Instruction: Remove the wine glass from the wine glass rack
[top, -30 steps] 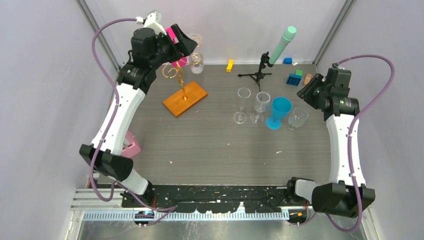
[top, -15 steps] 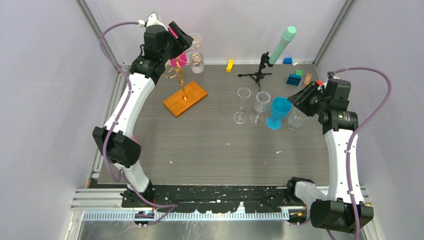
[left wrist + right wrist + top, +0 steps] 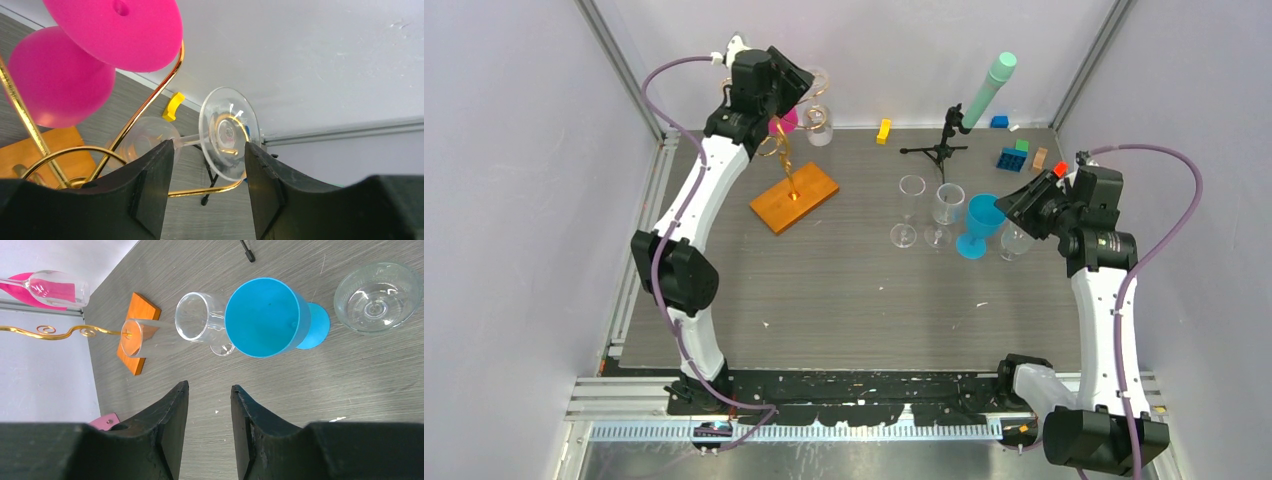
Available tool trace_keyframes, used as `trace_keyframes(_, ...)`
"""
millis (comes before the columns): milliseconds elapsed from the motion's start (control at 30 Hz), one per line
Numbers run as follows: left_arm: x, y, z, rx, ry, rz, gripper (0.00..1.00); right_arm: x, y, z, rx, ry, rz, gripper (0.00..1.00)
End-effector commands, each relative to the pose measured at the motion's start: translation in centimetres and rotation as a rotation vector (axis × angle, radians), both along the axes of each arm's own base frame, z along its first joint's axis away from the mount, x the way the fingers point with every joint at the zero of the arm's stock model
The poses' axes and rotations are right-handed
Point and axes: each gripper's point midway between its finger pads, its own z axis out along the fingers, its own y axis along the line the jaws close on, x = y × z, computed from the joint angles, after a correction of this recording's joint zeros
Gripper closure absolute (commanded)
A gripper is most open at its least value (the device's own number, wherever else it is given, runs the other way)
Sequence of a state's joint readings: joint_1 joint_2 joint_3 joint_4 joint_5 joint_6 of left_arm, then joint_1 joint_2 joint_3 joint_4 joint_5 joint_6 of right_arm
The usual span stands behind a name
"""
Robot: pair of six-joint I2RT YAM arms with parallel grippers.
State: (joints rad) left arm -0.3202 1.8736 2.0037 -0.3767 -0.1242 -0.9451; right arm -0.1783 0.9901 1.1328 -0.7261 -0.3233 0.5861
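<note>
**Grey table, far-left corner**

The left gripper stands half open. Its fingers flank the clear wine glass, contact unclear. The glass hangs on the wine glass rack. The right gripper, narrowly parted, holds nothing above the table.

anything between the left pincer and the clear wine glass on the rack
Nothing: in the left wrist view the wine glass's stem and foot lie between the left pincer's fingers.

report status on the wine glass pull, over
Left gripper straddles wine glass foot, grip unconfirmed. Right gripper open, empty. Glass hangs on rack. Pink glass close beside.
</note>
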Motion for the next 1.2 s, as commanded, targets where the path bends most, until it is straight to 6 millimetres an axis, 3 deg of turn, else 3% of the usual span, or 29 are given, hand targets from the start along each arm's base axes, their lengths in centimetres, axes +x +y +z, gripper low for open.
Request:
trace_keyframes(0, 0.9, 0.1, 3.5, -0.081, -0.089, 0.031, 0.44, -0.2, 0.6, 1.9, 0.013, -0.078, 0.015, 0.58)
trace_keyframes(367, 1.4, -1.0, 3.4, -0.163, -0.098, 0.001, 0.74, -0.5, 1.0, 1.0, 0.020, -0.070, 0.036, 0.58)
trace_keyframes(533, 0.8, -0.9, 4.4, -0.174, -0.123, -0.003, 0.94, -0.5, 1.1, 0.9, 0.022, -0.072, 0.041, 0.58)
trace_keyframes(633, 0.5, -0.9, 5.2, -0.182, -0.140, -0.011, 1.00, -0.5, 1.1, 0.8, 0.023, -0.073, 0.043, 0.58)
trace_keyframes(1000, -0.6, -0.3, 6.8, -0.214, -0.173, 0.002, 0.98, -0.4, 1.1, 0.6, 0.024, -0.073, 0.044, 0.58)
trace_keyframes(1167, -0.7, 0.2, 6.1, -0.188, -0.155, 0.022, 0.74, -0.5, 1.1, 0.6, 0.026, -0.073, 0.043, 0.58)
